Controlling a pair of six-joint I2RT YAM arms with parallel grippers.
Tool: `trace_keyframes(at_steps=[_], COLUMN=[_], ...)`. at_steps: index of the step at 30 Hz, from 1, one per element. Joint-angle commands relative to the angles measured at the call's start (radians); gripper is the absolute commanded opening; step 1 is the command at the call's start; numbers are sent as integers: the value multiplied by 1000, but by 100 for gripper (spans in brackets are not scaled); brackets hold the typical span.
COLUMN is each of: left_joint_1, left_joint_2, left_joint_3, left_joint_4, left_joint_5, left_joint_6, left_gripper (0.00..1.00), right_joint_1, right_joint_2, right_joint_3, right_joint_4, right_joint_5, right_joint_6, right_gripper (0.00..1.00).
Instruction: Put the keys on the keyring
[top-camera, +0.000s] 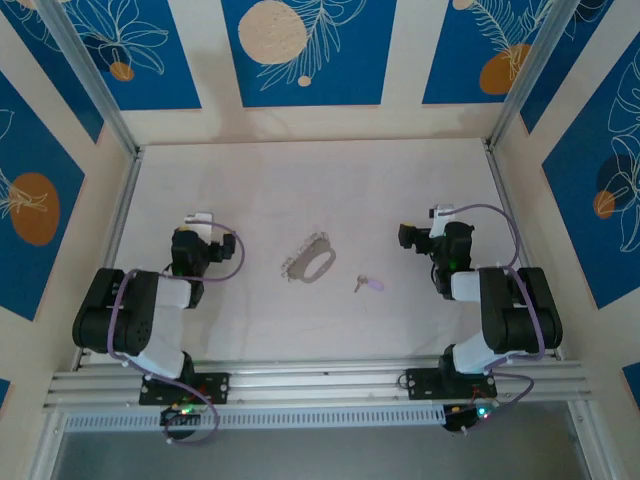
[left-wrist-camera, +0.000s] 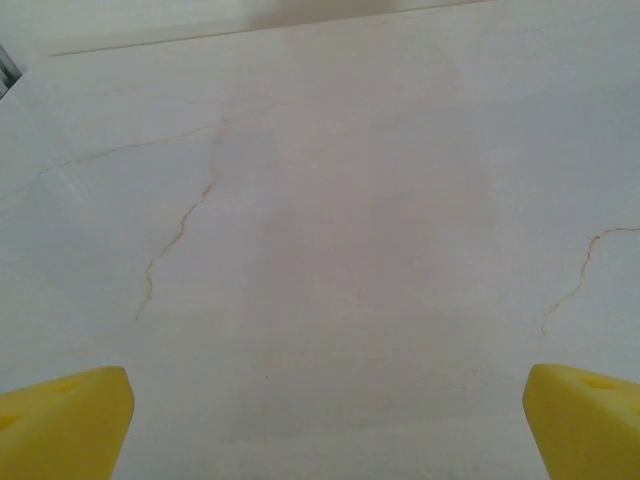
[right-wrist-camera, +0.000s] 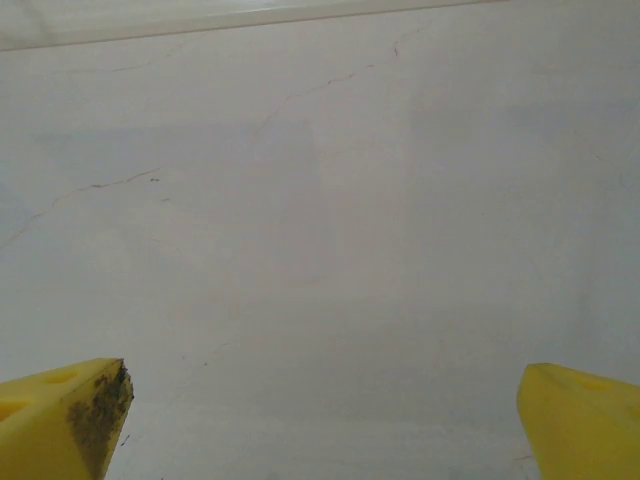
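the keyring (top-camera: 309, 262) lies in the open on the pale table (top-camera: 270, 180), a silvery-white oval loop toothed along one edge. the key (top-camera: 368, 284), with a thin shaft and lilac head, lies just right of the keyring, apart from it. the left gripper (left-wrist-camera: 325, 415) sits well left of the keyring and the right gripper (right-wrist-camera: 325, 415) well right, both spread wide over hairline-cracked tabletop. one yellow finger (right-wrist-camera: 95, 410) of the right gripper is grimy.

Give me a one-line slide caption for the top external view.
The keyring and small lilac-headed key lie apart on the table between the left gripper and right gripper, neither held.
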Motion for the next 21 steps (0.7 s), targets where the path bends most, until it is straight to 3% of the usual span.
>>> trace_keyframes(at_steps=[1, 21], left_joint_1=[12, 14], left_joint_2=[11, 9], left_joint_3=[19, 17], left_joint_4=[27, 29], left_joint_5=[17, 24], left_joint_6=[9, 7], left_gripper=[100, 100], right_joint_1=[9, 4], right_joint_2=[14, 16], right_joint_3=[19, 26], right_joint_4=[30, 22], right_joint_5=[-13, -25], right_joint_6=[8, 12], right_gripper=[99, 99])
